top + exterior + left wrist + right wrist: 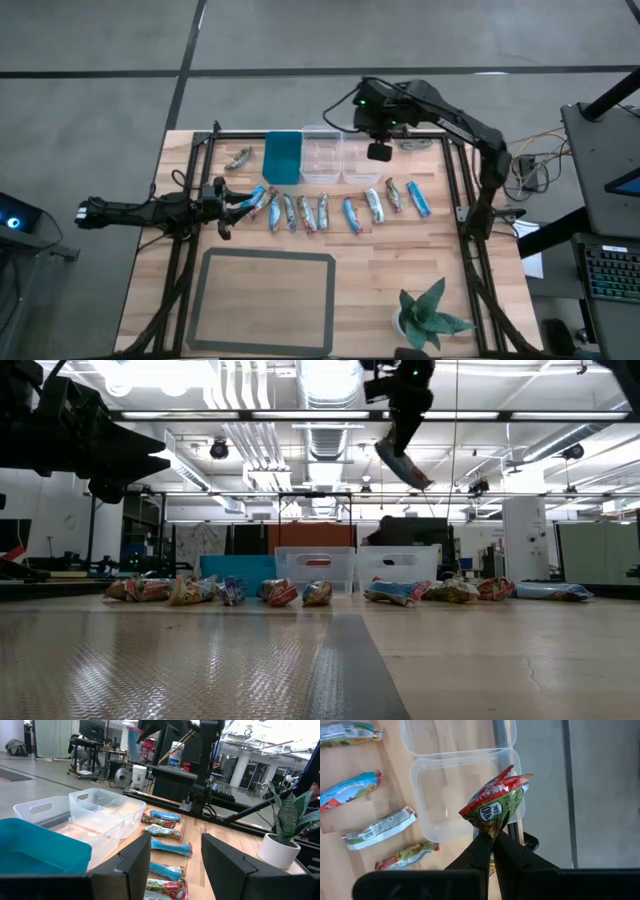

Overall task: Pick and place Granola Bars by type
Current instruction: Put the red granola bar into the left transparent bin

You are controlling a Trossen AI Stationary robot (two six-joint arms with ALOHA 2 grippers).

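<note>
Held bar: the right tool (492, 836) is closed on one corner of a red-and-green granola bar (495, 802), which hangs high over the right-hand clear bin (465, 795); in the low view it dangles tilted under the tool (404, 458).
Handling: judged light and soft; the foil wrapper crumples at the pinch, looks slick, and the bar can swing or slip from so small a hold. A grip across the middle of a bar would likely sit firmer than one on a sealed end.
Other bars: a row (330, 210) lies on the bench in front of the bins, blue, silvery-green and reddish ones mixed, close together but mostly apart; one more bar (238, 158) lies alone, left of the teal bin (282, 157).
Left tool: raised at the left end of the row (232, 208), fingers parted with nothing between them, pointing along the bars (170, 847).
Bins: teal, then two clear ones (322, 157) side by side at the back edge; both clear ones look empty.
Bench: pale wood (480, 300), smooth, with a dark-rimmed mat (265, 300) in front and a potted plant (430, 315) at the near right corner.
Room: an open workshop with ceiling lights, ducts, desks and equipment beyond.
</note>
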